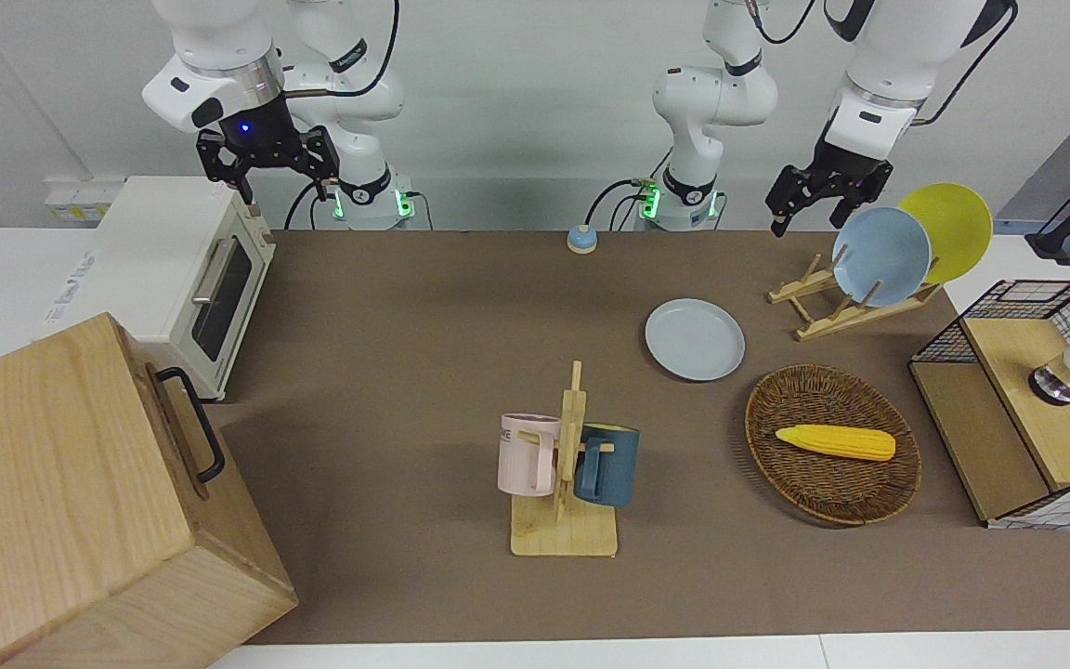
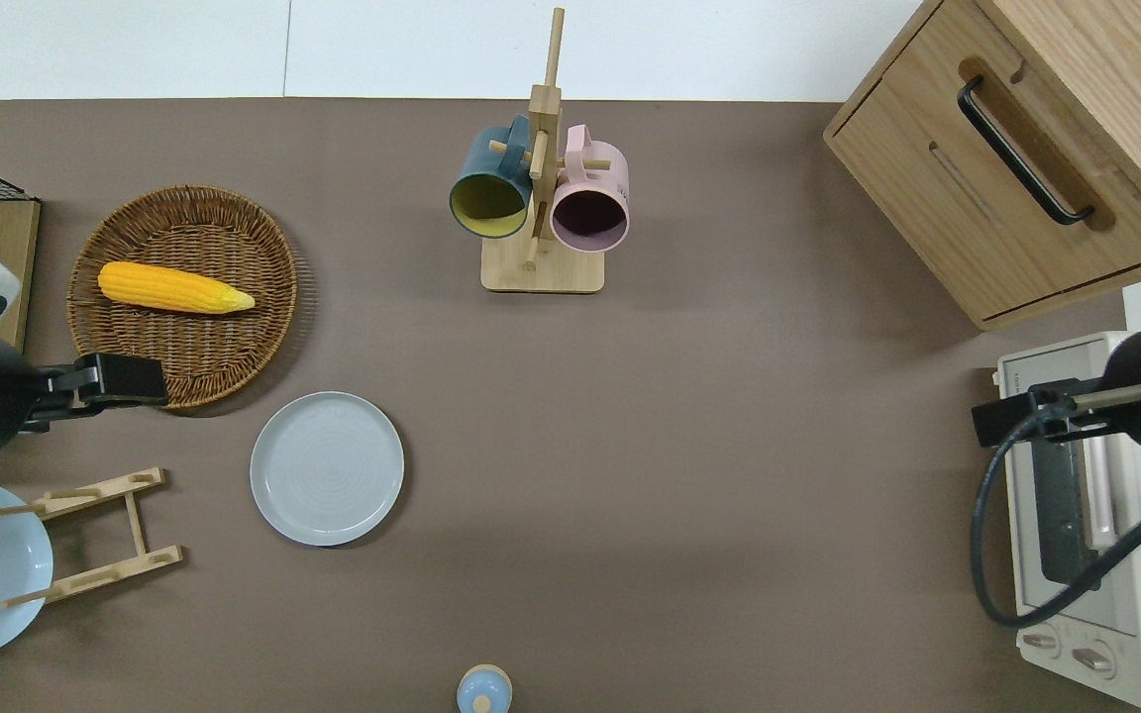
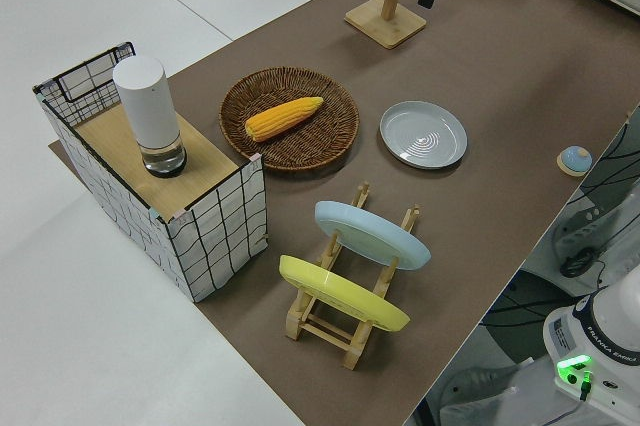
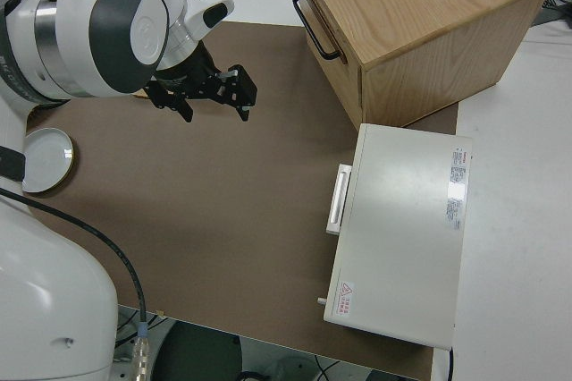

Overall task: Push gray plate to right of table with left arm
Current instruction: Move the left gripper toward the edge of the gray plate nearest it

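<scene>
Woven basket (image 2: pixel 234 327): holds one ear of corn (image 2: pixel 174 288) lying flat; the basket sits toward the left arm's end of the surface
Wire-sided box (image 3: pixel 215 221): a white cylinder (image 3: pixel 148 116) stands upright on its wooden top
Mug tree (image 1: pixel 565 520): a pink mug (image 1: pixel 526 453) and a dark blue mug (image 1: pixel 611 465) hang on its pegs, one on each side of the post
Dish rack (image 3: pixel 345 331): a sky-blue plate (image 3: pixel 372 233) and a yellow plate (image 3: pixel 342 293) lean on edge in it
Gray plate (image 2: pixel 327 481): lies flat on the surface (image 2: pixel 689 416), nothing on it; just beside the basket and nearer to the robots than it, with the dish rack near it toward the left arm's end
Open room: a wide bare stretch of brown mat runs from the gray plate toward the right arm's end, up to the toaster oven (image 1: pixel 184 279) and the wooden cabinet (image 1: pixel 80 502)
Small blue knob (image 1: pixel 581 239): at the edge of the mat nearest the robots
Left gripper (image 2: pixel 120 381): in the air over the basket's rim, apart from the gray plate; fingers spread apart
Right gripper (image 1: pixel 266 165): parked, fingers released and spread
</scene>
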